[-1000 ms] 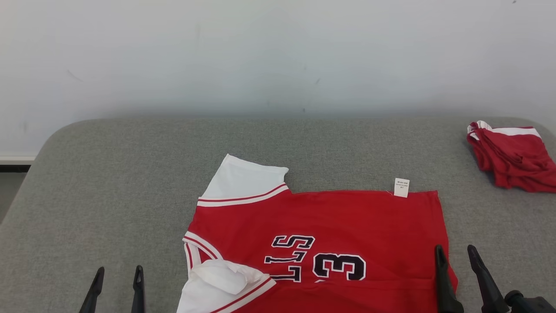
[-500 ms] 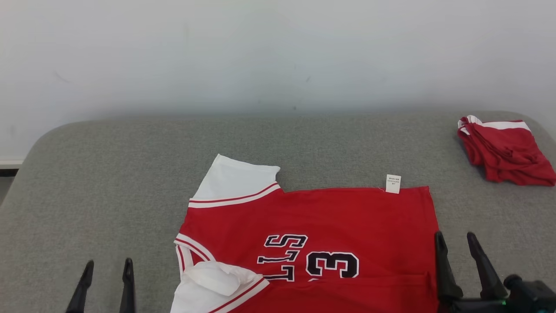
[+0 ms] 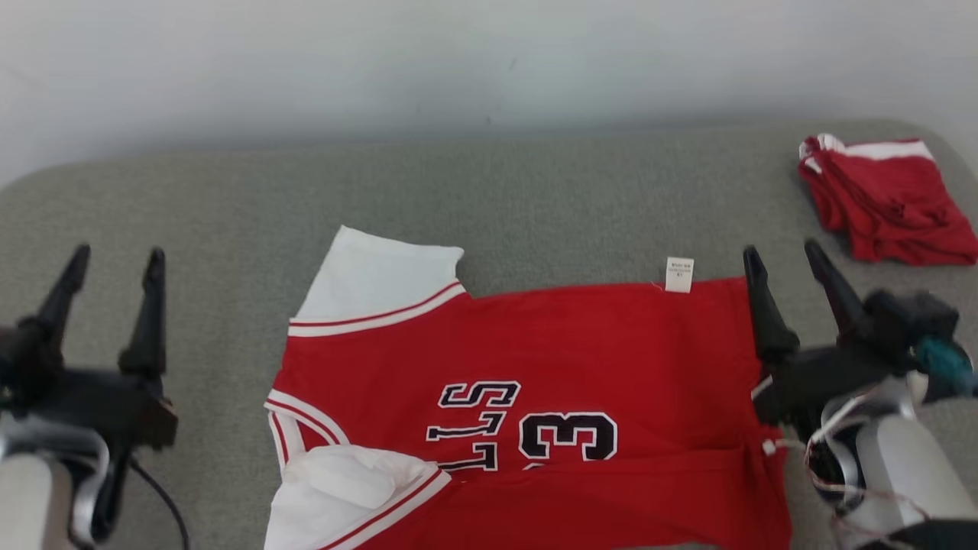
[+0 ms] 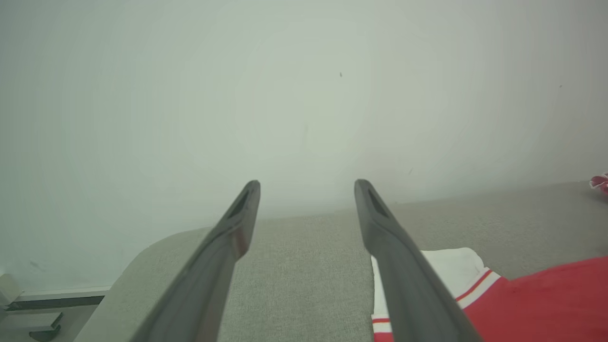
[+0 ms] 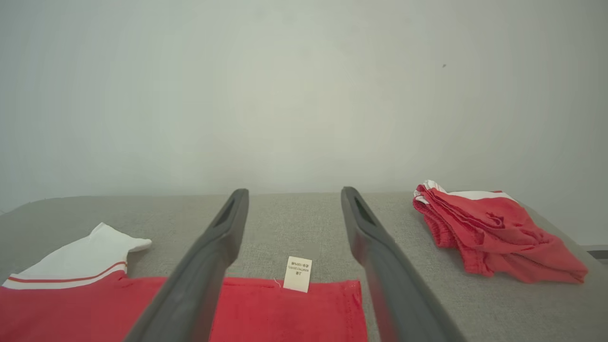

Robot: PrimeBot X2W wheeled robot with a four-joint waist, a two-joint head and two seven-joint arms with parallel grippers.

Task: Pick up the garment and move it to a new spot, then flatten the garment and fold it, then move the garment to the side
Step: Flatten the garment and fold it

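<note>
Dark left gripper [image 3: 118, 250]: fingers spread wide, empty, above bare grey cushion [image 3: 214, 229].
Garment [image 3: 573, 344]: red jersey, white sleeves, black "3" and lettering; spread flat mid-cushion, near sleeve crumpled, white tag [image 3: 678, 275] at far edge.
Right gripper [image 3: 781, 248]: fingers wide, empty, at the garment's right edge.
Red pile [image 3: 886, 198]: folded cloth, far right.

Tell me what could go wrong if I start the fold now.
1. The near sleeve of the jersey lies crumpled, so folding now may trap that crease.
2. The folded red garment sits at the far right, and a sideways move of the jersey that way could knock or cover it.
</note>
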